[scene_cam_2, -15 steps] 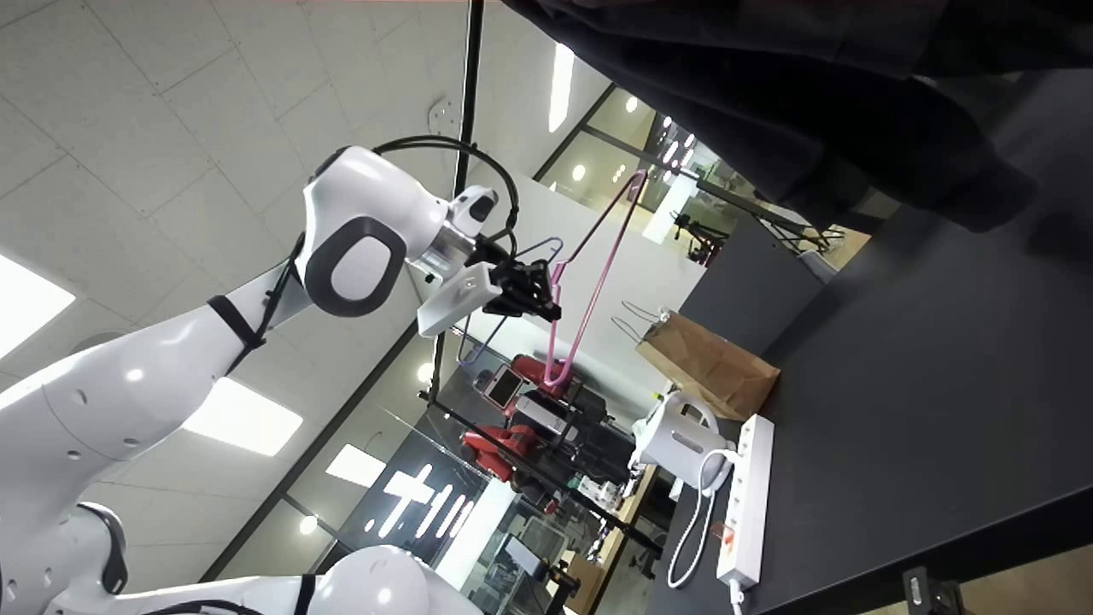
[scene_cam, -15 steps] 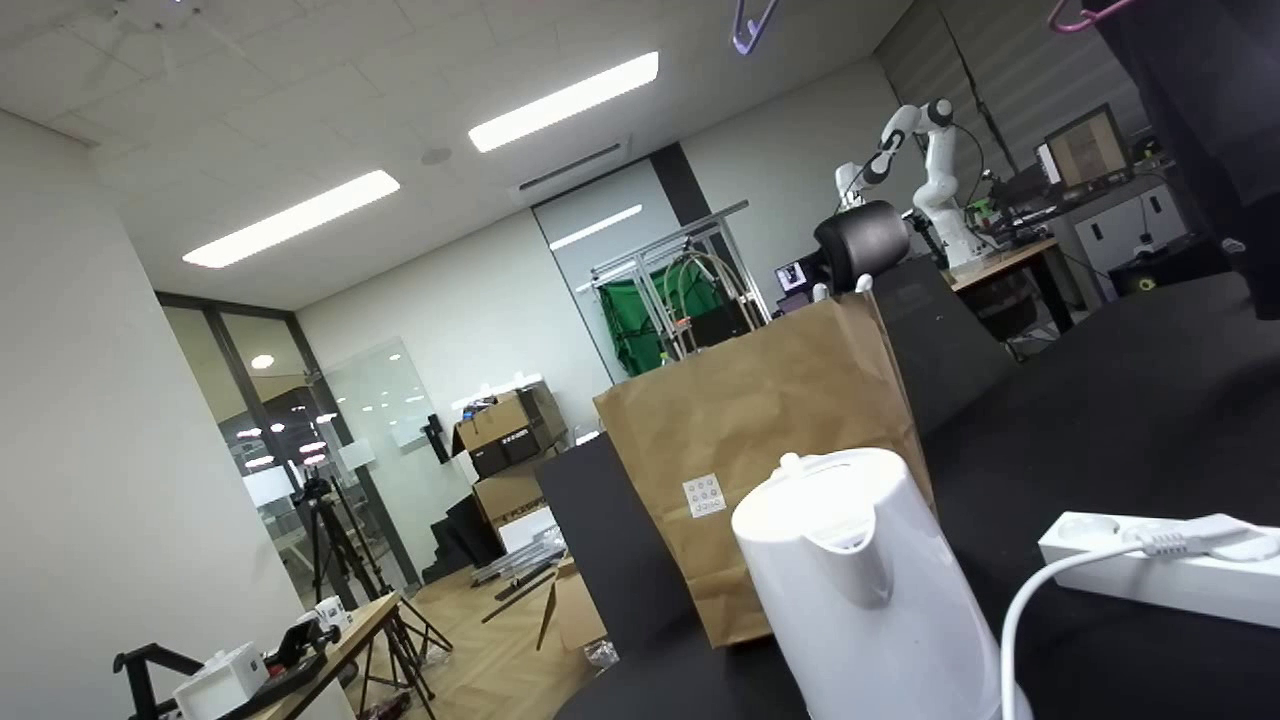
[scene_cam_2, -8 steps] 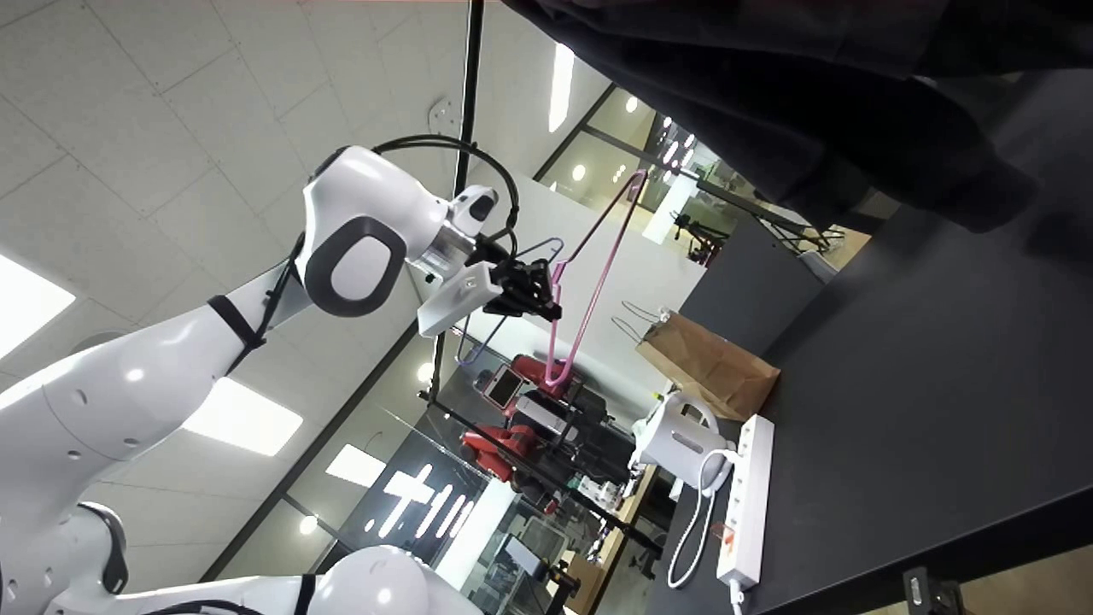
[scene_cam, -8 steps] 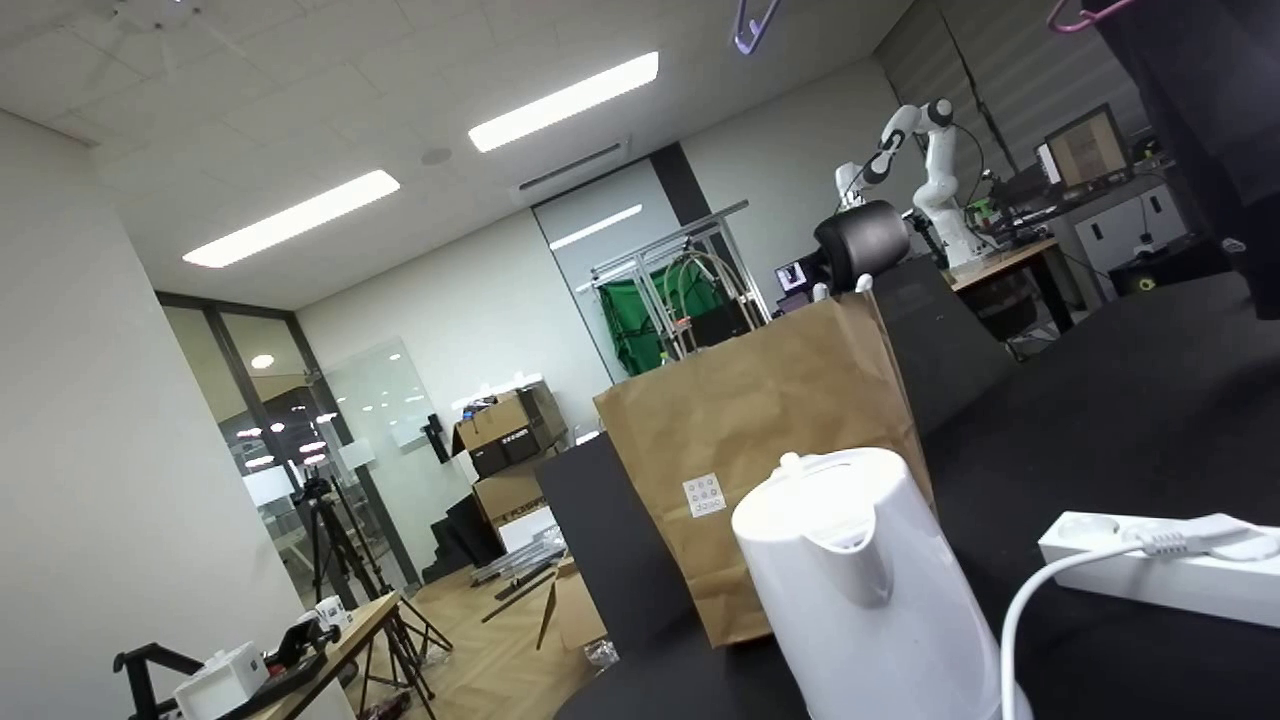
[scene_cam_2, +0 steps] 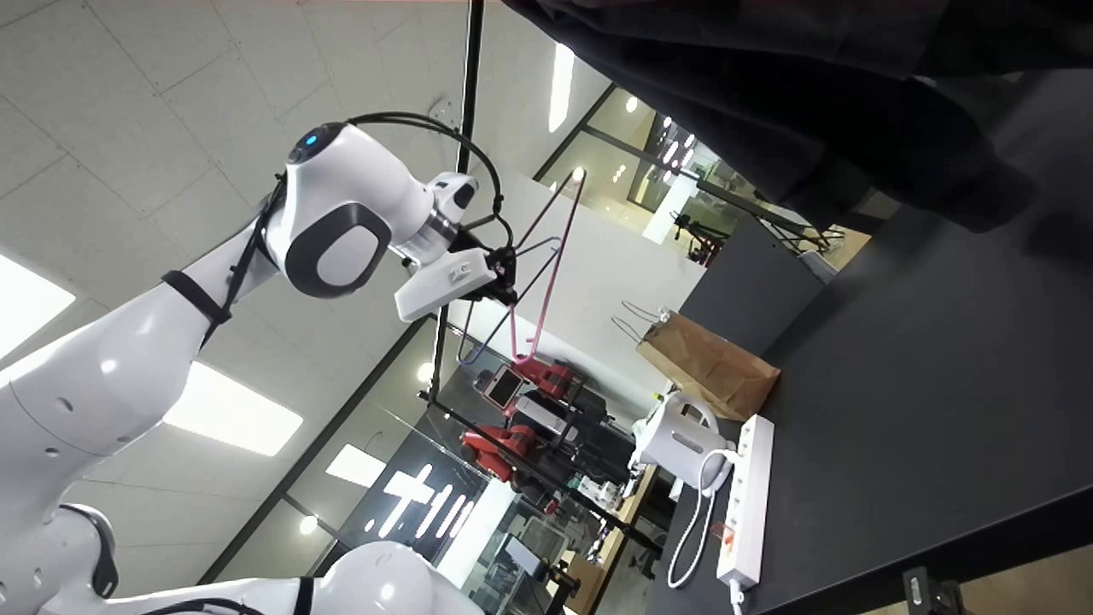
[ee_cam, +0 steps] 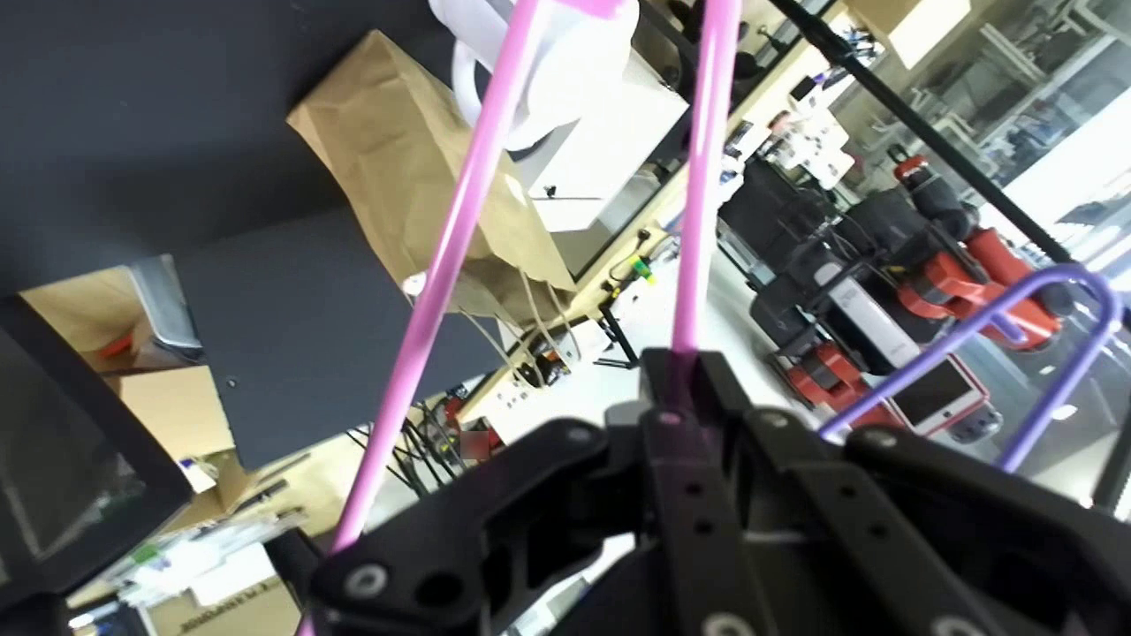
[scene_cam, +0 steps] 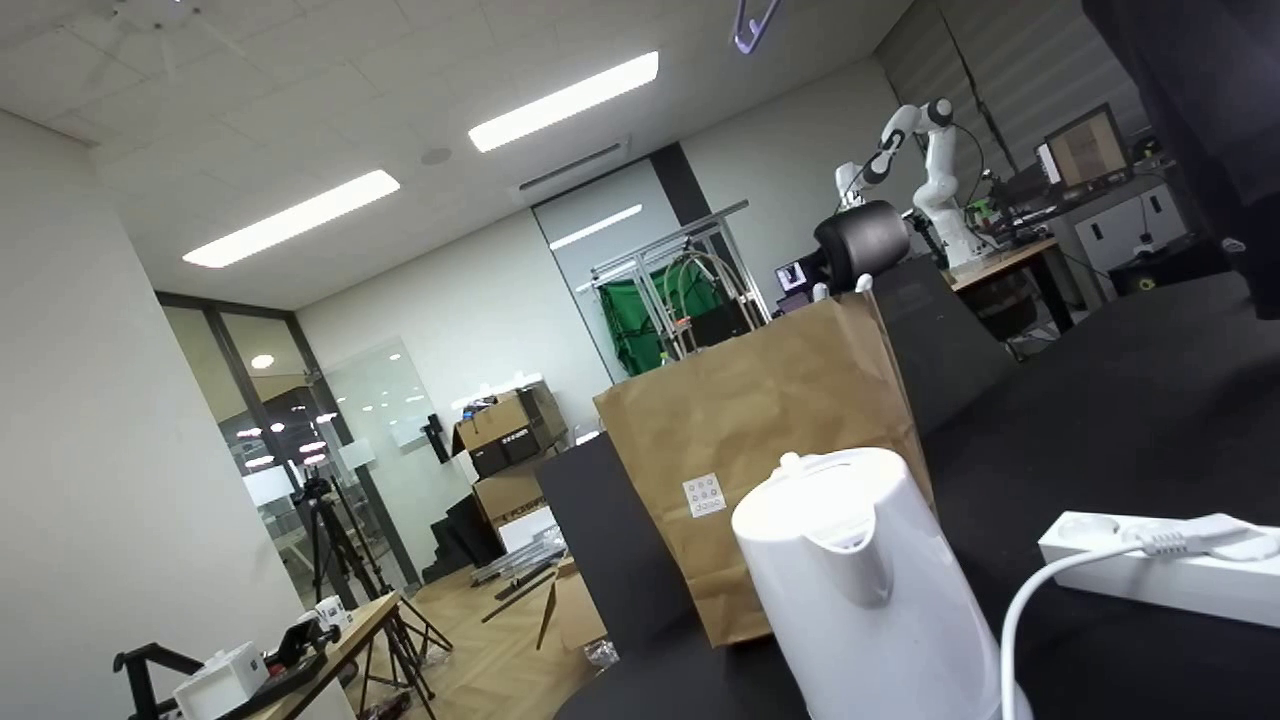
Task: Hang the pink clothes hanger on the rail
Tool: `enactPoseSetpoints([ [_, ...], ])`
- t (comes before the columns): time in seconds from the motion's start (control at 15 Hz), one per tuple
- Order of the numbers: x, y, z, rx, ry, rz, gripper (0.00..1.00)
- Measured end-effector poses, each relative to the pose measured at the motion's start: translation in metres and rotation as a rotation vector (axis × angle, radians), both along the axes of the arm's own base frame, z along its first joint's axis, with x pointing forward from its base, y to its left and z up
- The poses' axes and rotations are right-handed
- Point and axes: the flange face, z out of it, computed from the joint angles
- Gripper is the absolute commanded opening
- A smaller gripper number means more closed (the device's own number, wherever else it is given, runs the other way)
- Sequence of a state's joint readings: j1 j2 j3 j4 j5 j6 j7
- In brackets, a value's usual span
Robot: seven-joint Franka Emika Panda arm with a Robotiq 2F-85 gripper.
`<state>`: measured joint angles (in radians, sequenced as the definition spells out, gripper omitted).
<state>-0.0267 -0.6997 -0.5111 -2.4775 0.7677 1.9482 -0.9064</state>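
Observation:
My gripper (scene_cam_2: 512,295) is shut on the thin pink hanger (scene_cam_2: 547,295) and holds it in the air, well above the black table. In the wrist view my fingertips (ee_cam: 685,371) close round one pink bar; the pink hanger (ee_cam: 459,212) slants up across the picture there. Its hook does not show clearly. The black rail (scene_cam_2: 471,68) runs behind my wrist in an exterior view. A purple hanger (scene_cam_2: 488,340) hangs from it, just behind the pink one. The purple hanger also shows in the wrist view (ee_cam: 928,360) and at the top of an exterior view (scene_cam: 748,35).
Dark clothing (scene_cam_2: 768,111) hangs at the upper right. A brown paper bag (scene_cam_2: 704,367), a white kettle (scene_cam_2: 679,440) and a white power strip (scene_cam_2: 750,504) with its cable stand on the black table (scene_cam_2: 905,359). A black stand pole (ee_cam: 919,128) crosses the wrist view.
In an exterior view my gripper and the pink hanger have moved left and slightly up, nearer the rail. The pink hanger has left the top right corner of an exterior view. The grip is unchanged.

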Motion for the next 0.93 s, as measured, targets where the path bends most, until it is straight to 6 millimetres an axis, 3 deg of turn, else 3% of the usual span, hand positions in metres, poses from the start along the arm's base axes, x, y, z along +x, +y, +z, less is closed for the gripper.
enactPoseSetpoints([
  [0.47, 0.010, -0.002, 0.050, 0.151, -0.207, 0.106, 0.02],
  [0.93, 0.041, -0.012, 0.063, 0.249, -0.259, 0.141, 0.02],
])
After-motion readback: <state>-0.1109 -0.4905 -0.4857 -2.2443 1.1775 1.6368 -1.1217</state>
